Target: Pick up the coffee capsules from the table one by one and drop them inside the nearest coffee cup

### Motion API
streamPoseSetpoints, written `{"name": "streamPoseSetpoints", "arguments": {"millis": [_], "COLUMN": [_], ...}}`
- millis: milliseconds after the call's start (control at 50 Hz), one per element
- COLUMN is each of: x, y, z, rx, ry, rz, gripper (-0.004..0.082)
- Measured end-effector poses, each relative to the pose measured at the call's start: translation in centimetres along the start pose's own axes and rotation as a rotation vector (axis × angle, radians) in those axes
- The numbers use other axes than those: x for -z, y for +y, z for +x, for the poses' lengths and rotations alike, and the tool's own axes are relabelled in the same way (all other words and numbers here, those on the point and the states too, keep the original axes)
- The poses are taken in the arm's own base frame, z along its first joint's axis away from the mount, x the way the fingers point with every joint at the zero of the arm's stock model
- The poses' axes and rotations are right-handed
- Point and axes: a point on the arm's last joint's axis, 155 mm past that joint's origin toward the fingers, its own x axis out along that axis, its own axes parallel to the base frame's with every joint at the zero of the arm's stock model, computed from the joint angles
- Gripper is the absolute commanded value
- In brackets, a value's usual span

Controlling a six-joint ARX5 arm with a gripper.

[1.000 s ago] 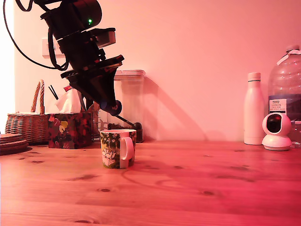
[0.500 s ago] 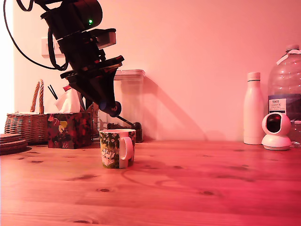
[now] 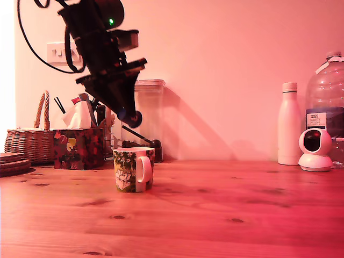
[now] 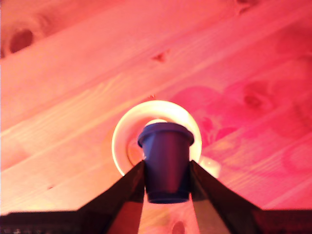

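Note:
My gripper (image 3: 130, 117) hangs in the air above the coffee cup (image 3: 134, 169), shut on a dark blue coffee capsule (image 4: 165, 161). In the wrist view the two dark fingers (image 4: 124, 192) clamp the capsule's sides, and the cup's pale round rim (image 4: 121, 139) shows directly behind it. The cup is a short mug with a green cartoon print and a white handle. It stands on the wooden plank table (image 3: 226, 215) in the exterior view's left half. In that view the capsule is well clear of the rim.
Behind the cup stand a floral tissue box (image 3: 79, 148), a wicker basket (image 3: 29, 142) and a clear container (image 3: 149, 115). Stacked coasters (image 3: 13, 164) lie at the far left. A white bottle (image 3: 290, 124), a white camera (image 3: 315, 151) and a large water bottle (image 3: 329, 91) stand at the right.
The arm has risen and shifted a little to the exterior view's right, carrying the capsule higher above the cup. The cup has not moved.

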Motion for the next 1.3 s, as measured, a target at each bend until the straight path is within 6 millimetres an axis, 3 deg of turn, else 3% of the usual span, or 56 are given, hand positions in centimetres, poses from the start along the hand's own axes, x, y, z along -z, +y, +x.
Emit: {"name": "streamPoseSetpoints", "arguments": {"millis": [300,860,920,1000,1060,1100,1300], "x": [1.4,1.9,1.9,1.8,1.7,1.7,1.5], "y": [0.2,-0.1,-0.1,-0.1,-0.1,-0.1,0.1], "z": [3.1,3.3,3.3,3.3,3.4,3.4,3.4], "rx": [0.01,0.015,0.015,0.015,0.015,0.013,0.005], "ry": [0.069,0.092,0.092,0.088,0.084,0.085,0.075], "rz": [-0.008,0.001,0.001,0.002,0.002,0.002,0.004], "gripper": [0.0201,0.0207,0.0295,0.0557,0.0696,0.0729,0.0727]}}
